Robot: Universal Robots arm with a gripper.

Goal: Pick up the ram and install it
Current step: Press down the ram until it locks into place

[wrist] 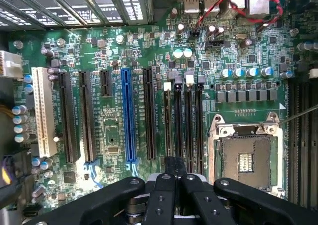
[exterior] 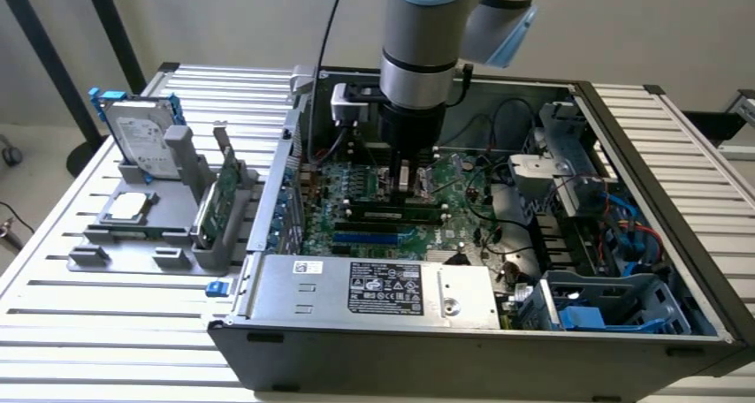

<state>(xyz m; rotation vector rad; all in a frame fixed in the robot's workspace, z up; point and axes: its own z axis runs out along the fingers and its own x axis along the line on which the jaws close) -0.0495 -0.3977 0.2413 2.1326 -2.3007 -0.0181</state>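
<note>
Inside the open computer case, room is tight: the arm drops straight down between the case's rear wall and the power supply lying along its front edge. The pincer hangs just above the motherboard, its fingers pressed together with nothing visibly clamped between them. The ram lies seated along a slot on the motherboard, just in front of the pincer tip. Cables loop beside the pincer toward the drive cage. In the wrist view, the empty processor socket sits beside four long black slots; one blue slot and one white slot lie farther off. Outside the case, on the desk, a grey rack carries one hard drive, one expansion card and one processor chip.
</note>
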